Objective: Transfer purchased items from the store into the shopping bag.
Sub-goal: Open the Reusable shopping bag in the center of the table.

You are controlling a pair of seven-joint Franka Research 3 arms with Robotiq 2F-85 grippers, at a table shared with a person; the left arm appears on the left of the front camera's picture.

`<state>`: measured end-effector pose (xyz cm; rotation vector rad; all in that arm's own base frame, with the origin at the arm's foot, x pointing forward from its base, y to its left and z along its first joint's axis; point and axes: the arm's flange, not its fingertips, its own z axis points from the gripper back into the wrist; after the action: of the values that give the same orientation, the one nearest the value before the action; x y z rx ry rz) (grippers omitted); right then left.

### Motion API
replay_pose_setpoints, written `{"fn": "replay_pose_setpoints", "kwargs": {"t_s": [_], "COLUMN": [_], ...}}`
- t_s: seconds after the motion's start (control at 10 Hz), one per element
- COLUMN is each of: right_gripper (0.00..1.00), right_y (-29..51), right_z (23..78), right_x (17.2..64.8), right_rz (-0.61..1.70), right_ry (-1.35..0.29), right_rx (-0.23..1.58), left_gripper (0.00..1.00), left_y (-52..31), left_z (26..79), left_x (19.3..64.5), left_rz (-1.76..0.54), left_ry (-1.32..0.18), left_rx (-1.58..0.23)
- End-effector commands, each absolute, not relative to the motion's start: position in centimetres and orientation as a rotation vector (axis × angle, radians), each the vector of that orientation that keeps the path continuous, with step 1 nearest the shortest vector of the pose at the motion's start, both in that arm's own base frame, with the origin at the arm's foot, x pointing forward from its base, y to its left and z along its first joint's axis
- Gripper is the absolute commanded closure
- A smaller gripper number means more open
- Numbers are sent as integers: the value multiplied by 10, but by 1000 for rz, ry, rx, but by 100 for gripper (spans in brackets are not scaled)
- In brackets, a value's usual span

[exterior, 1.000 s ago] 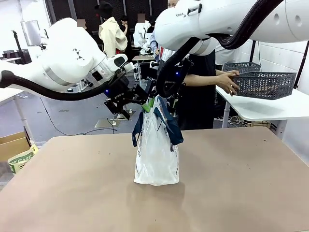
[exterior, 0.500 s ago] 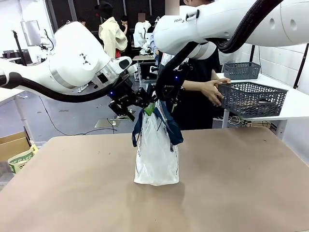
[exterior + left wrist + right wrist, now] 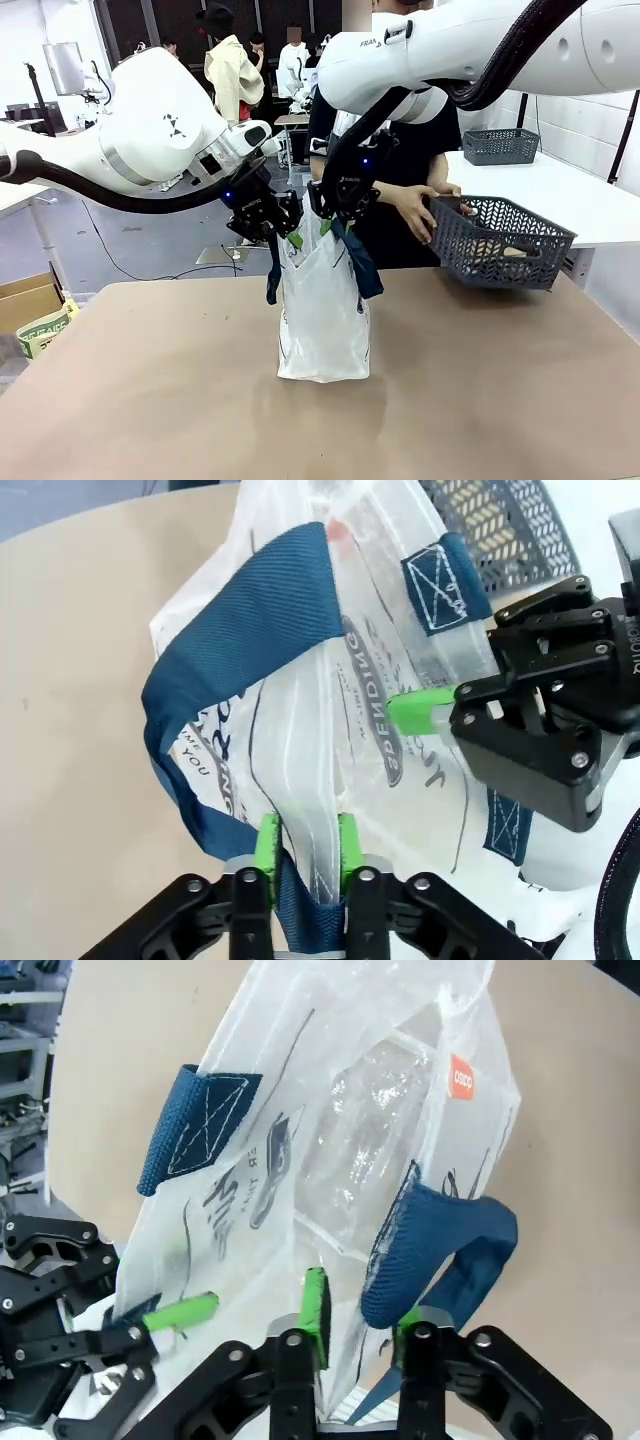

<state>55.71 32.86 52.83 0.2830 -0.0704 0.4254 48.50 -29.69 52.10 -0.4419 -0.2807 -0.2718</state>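
The shopping bag (image 3: 322, 320), translucent white with navy handles, stands upright at mid-table. My left gripper (image 3: 284, 230) is closing on the bag's left rim; in the left wrist view (image 3: 307, 842) plastic and strap sit between the green pads. My right gripper (image 3: 336, 214) is closing on the opposite rim (image 3: 360, 1312), next to a navy handle (image 3: 440, 1245). The mouth stands open between them. A person behind the table holds a grey mesh basket (image 3: 500, 240) to the right of the bag. Pale shapes, possibly the purchased items (image 3: 497, 250), show through its mesh; details are unclear.
A white side table (image 3: 590, 200) at the right carries a second grey basket (image 3: 500, 145). A cardboard box (image 3: 25, 298) and a green-printed carton (image 3: 45, 330) sit off the table's left edge. The brown tabletop (image 3: 480, 400) is bare around the bag.
Both grippers are closing on the bag's rim, and the mouth now stands wider. The person has carried the basket from the side table down toward the bag.
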Motion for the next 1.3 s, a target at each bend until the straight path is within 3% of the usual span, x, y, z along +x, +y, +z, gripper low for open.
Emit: {"fn": "replay_pose_setpoints", "kwargs": {"t_s": [0.0, 0.8, 1.2], "right_gripper": [100, 100, 100], "right_y": [316, 250, 237], "right_z": [526, 542, 544], "right_x": [546, 506, 506], "right_rz": [426, 374, 468], "right_ry": [-59, -146, -199], "right_rx": [276, 204, 59], "left_gripper": [100, 100, 100], "left_y": [-287, -249, -245], "left_z": [523, 529, 536], "left_x": [475, 457, 445], "left_rz": [-243, -298, -387], "left_ry": [-289, -328, -369], "left_rx": [-408, -321, -85]}}
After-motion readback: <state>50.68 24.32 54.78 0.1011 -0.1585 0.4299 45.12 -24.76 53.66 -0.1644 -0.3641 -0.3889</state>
